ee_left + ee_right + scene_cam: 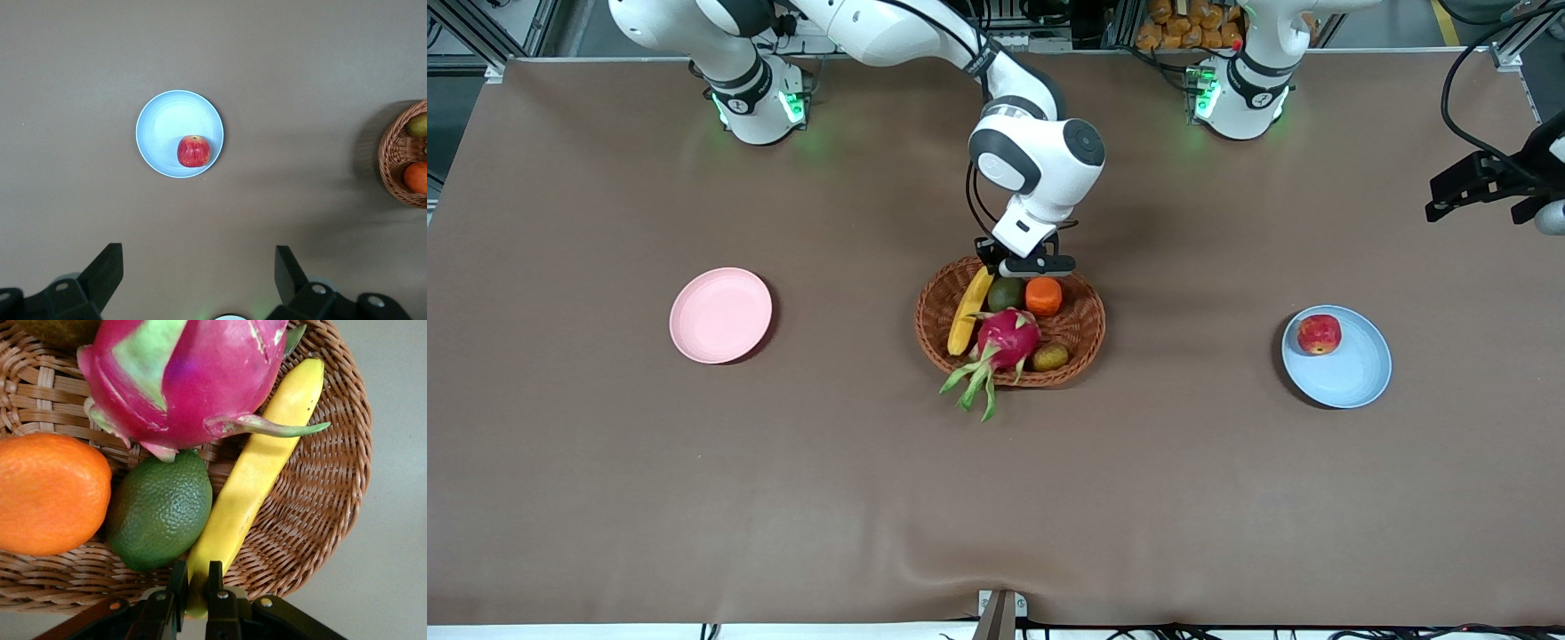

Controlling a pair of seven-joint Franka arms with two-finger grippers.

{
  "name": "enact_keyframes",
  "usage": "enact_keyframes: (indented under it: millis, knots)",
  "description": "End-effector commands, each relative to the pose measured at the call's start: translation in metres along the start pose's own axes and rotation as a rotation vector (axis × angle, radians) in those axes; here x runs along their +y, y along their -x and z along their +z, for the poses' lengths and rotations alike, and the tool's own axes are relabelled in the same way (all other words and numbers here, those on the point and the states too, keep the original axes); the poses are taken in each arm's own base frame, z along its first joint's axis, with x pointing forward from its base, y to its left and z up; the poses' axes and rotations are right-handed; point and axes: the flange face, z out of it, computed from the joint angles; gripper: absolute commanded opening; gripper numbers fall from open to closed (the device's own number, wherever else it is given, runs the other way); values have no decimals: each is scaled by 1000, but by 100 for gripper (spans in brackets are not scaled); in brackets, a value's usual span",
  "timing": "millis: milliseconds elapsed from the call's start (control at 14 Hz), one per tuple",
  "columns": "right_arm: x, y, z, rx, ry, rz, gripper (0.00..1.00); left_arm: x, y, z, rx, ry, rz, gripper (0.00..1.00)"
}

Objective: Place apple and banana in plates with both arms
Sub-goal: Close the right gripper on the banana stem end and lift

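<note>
The yellow banana [969,311] lies in the woven basket [1083,320] at mid table, along the rim toward the right arm's end. My right gripper [989,260] is down at the basket's rim farthest from the front camera and is shut on the banana's end [260,473]; its fingertips [215,577] pinch it. The red apple [1319,334] sits in the light blue plate [1352,373] toward the left arm's end. The pale pink plate [720,316] toward the right arm's end holds nothing. My left gripper [1449,196] hangs open and empty high over the table's left-arm end; its view shows the apple [194,151] on the blue plate [167,120].
The basket [333,487] also holds a magenta dragon fruit [1008,338] whose green leaves hang over the near rim, an orange fruit [1043,296], a green fruit [1006,293] pressed against the banana, and a small brown fruit [1050,357]. Brown table surrounds both plates.
</note>
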Motion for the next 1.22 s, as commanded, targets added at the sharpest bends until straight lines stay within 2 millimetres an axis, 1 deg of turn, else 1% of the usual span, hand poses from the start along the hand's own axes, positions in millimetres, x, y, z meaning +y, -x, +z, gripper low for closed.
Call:
enact_keyframes:
  millis: [0, 72, 215, 502, 573, 645, 860, 1075, 1147]
  knots:
    - [-7, 0, -1, 21, 10, 4, 6, 2, -1, -2, -5, 14, -7, 100]
    - [-6, -1, -1, 20, 10, 6, 0, 0, 0, -2, -5, 14, -9, 100]
    - [-5, 0, -2, 15, 16, 6, 0, 0, -1, -1, -7, 14, -9, 100]
    - [5, 1, -9, -11, 56, 14, 0, 1, -1, -2, -5, 14, -7, 100]
    - [9, -1, -14, -14, 59, 19, 0, 0, -1, -1, -7, 14, -9, 100]
    - [12, -5, -26, -6, 50, 24, 0, 0, -2, 0, -10, 13, -9, 100]
    - [21, -14, -42, -9, 42, 46, 0, 1, -3, 1, -11, 13, -7, 100]
    - [35, -25, -58, -18, 42, 71, 0, 1, -3, 2, -13, 13, -6, 100]
    - [45, -28, -66, -22, 47, 63, 0, 3, -4, 1, -11, 14, -4, 100]
